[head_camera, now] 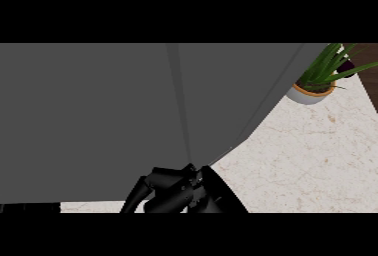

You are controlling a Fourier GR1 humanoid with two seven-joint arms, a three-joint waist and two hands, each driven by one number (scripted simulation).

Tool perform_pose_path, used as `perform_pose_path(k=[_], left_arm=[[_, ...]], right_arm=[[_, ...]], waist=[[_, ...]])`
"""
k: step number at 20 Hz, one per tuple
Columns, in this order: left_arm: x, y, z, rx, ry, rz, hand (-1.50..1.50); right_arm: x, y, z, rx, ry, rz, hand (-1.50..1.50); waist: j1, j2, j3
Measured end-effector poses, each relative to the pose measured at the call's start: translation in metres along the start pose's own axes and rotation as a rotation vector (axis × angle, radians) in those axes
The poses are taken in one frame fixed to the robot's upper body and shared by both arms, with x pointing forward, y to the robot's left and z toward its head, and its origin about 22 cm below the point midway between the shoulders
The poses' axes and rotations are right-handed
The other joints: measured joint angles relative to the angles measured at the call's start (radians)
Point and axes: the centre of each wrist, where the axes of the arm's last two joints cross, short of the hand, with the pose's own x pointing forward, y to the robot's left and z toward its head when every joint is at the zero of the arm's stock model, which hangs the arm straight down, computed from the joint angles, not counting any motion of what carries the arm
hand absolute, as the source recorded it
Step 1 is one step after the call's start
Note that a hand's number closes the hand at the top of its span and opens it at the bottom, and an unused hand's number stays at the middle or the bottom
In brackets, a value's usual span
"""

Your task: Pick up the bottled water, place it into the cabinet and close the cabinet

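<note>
The grey cabinet fills most of the head view, and a thin seam runs down between its two door faces. The right-hand door face slants, its edge running from the top right down to the bottom centre. My right hand is at the cabinet's lower edge, just below where the seam and that door edge meet. Its fingers are stretched down and to the left and hold nothing. No water bottle shows anywhere. My left hand is out of view.
A potted green plant in a white pot stands at the back right on the pale marble counter. A dark strip lies under the cabinet at the lower left.
</note>
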Motion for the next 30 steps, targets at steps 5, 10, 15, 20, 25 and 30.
perform_pose_path(k=[5,10,15,20,25,30], left_arm=[[0.004,0.014,0.006,-0.002,0.003,0.002,1.50],[0.009,0.026,0.012,0.002,0.003,-0.002,1.50],[0.014,0.028,0.018,0.005,-0.007,-0.002,1.50],[0.017,0.034,0.017,-0.013,-0.004,-0.007,1.50],[0.018,0.034,0.012,-0.025,-0.005,-0.006,1.50],[0.018,0.030,0.007,-0.034,-0.010,0.002,1.50]], right_arm=[[-0.009,-0.013,-0.061,-0.019,0.060,-0.071,1.50],[-0.035,-0.050,-0.104,-0.007,0.121,-0.140,1.50],[-0.060,-0.070,-0.130,0.053,0.127,-0.163,1.50],[-0.071,-0.074,-0.140,0.144,0.105,-0.178,1.50],[-0.079,-0.081,-0.143,0.195,0.060,-0.163,1.50],[-0.084,-0.087,-0.146,0.234,0.032,-0.162,1.50]], waist=[[-0.003,0.002,0.001],[-0.012,0.002,0.002],[-0.018,-0.018,0.003],[-0.006,-0.035,-0.005],[0.003,-0.040,-0.011],[0.009,-0.040,-0.016]])
